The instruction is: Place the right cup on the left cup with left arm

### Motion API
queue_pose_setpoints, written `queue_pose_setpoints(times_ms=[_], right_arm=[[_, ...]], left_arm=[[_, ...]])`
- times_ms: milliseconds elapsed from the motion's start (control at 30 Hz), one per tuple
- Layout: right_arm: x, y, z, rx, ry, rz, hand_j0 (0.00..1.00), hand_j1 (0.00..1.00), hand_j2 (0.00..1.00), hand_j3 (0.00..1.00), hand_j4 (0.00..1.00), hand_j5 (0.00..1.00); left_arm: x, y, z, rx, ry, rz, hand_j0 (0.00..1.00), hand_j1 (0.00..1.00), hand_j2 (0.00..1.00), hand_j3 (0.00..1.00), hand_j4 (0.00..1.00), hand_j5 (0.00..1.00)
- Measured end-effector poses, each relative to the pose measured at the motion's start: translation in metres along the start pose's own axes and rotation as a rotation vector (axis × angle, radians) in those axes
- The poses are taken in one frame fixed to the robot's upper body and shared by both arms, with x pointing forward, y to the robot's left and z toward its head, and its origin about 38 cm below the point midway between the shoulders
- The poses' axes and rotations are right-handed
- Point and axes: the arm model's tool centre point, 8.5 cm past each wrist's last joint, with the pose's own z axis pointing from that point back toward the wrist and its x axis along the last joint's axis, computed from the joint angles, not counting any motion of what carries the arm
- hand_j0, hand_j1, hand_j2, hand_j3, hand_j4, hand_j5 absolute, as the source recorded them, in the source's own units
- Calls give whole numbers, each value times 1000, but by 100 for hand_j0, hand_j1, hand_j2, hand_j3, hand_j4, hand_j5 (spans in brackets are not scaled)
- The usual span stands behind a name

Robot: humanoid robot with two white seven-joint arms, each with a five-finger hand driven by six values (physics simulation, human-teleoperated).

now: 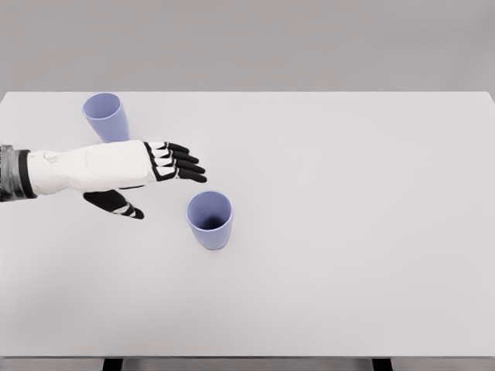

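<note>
Left robot hand [158,171] is hovering over the white table [348,232], fingers spread and holding nothing; the right cup [209,219] is standing upright near its fingertips; the left cup [106,117] is sitting behind the forearm.

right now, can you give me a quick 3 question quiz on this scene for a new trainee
1. True or false: the left hand is already grasping a cup.
2. Which cup lies nearer the left hand's fingertips? A) the right cup B) the left cup C) neither, both are under the arm
3. Fill in: both cups stand upright on the white ____.

Key
1. False. The fingers are spread and hold nothing; the hand is apart from both cups.
2. A. The right cup sits just below and right of the fingertips, while the left cup stands behind the forearm.
3. table.
</note>
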Motion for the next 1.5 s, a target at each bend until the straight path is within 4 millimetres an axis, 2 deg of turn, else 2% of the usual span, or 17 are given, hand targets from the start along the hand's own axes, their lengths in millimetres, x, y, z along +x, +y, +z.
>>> queue_pose_setpoints(times_ms=[67,200,333,567,667,800,1033,1100,1200,1300,1400,1500], right_arm=[[-1,0,0,0,2,0,100,100,100,100,100,100],[-1,0,0,0,2,-1,100,100,100,100,100,100],[-1,0,0,0,2,-1,100,100,100,100,100,100],[-1,0,0,0,2,-1,100,100,100,100,100,100],[-1,0,0,0,2,-1,100,100,100,100,100,100],[-1,0,0,0,2,-1,100,100,100,100,100,100],[-1,0,0,0,2,-1,100,100,100,100,100,100],[-1,0,0,0,2,-1,100,100,100,100,100,100],[-1,0,0,0,2,-1,100,100,100,100,100,100],[-1,0,0,0,2,-1,100,100,100,100,100,100],[-1,0,0,0,2,-1,100,100,100,100,100,100],[-1,0,0,0,2,-1,100,100,100,100,100,100]], left_arm=[[1,3,-3,1,-9,-7,100,100,100,100,100,100],[1,36,-3,35,-14,-74,100,100,100,100,100,100],[1,28,-4,14,-18,-49,100,100,100,100,100,100],[2,28,-8,8,-29,-45,100,100,100,100,100,100],[4,18,-16,-34,-49,-32,100,100,100,100,100,100],[6,17,-27,-97,-76,-42,100,100,100,100,100,100],[1,20,-27,-111,-71,-27,100,100,100,100,100,100],[-17,34,-16,-90,-9,-31,100,100,100,100,100,100],[-60,37,5,-66,123,20,100,100,100,100,100,100],[-99,55,26,-22,253,39,100,100,100,100,100,100],[-132,53,44,2,360,89,100,100,100,100,100,100],[-153,46,52,14,427,133,100,100,100,100,100,100]])
